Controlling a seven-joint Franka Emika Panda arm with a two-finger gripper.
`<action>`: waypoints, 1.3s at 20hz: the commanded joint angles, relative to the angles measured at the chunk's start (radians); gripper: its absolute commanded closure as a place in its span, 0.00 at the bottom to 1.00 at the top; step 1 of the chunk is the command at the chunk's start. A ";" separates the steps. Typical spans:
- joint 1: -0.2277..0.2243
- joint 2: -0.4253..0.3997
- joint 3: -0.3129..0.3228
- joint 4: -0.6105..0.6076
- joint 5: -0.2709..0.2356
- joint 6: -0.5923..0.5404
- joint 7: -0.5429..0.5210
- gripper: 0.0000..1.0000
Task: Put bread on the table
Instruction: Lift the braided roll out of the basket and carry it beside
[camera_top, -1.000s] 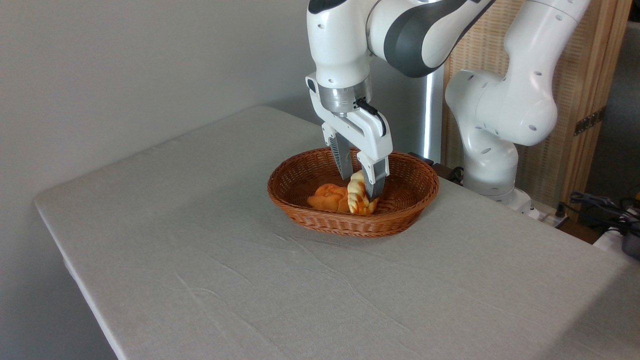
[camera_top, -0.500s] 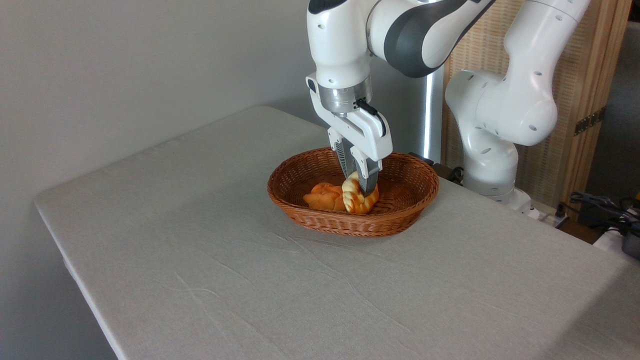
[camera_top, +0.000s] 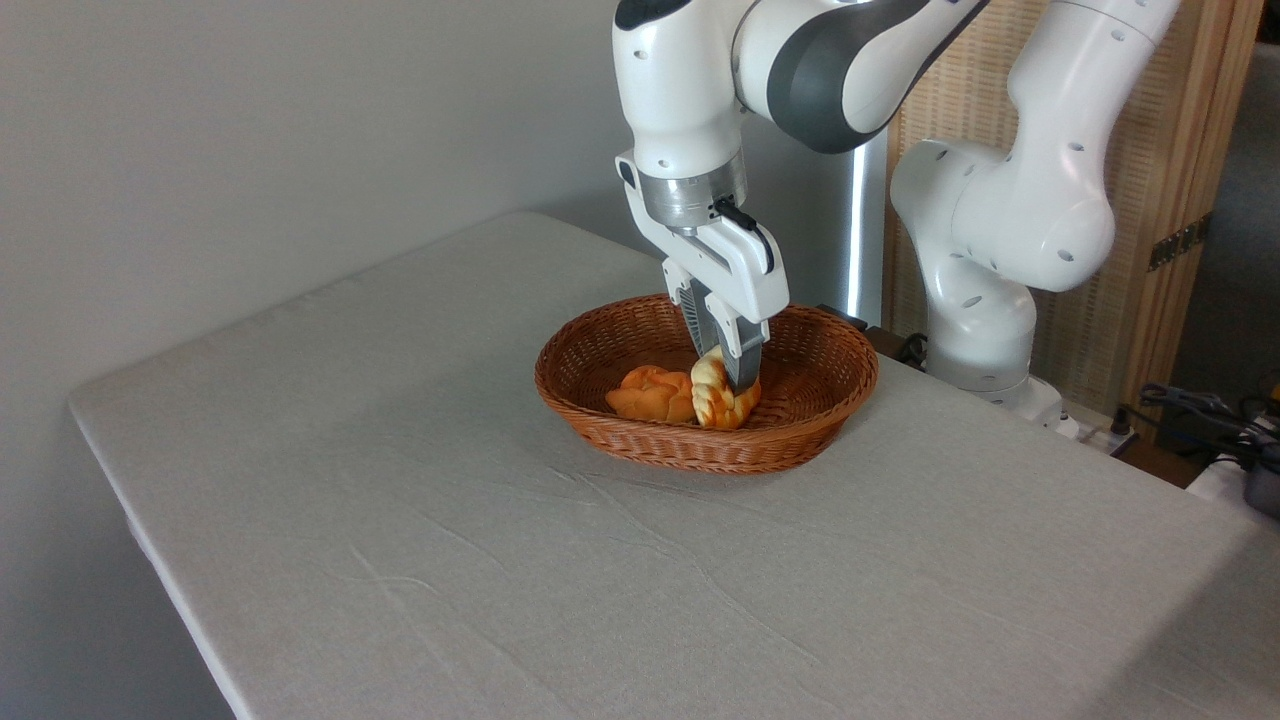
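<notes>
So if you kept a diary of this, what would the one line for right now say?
phase: grasp | gripper: shut on bread | bread: in basket, beside bun | table: no bread on it yet

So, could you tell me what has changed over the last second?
The gripper closed on the braided bread, having straddled it with open jaws a second ago. The bread shifted a little. The round bun, wicker basket and table are unchanged.
</notes>
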 joint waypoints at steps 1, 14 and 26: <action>-0.014 -0.002 0.020 0.000 0.015 -0.023 0.017 0.94; 0.001 0.078 0.020 0.286 0.057 -0.244 0.104 0.94; 0.002 0.414 0.021 0.511 0.392 -0.048 0.112 0.85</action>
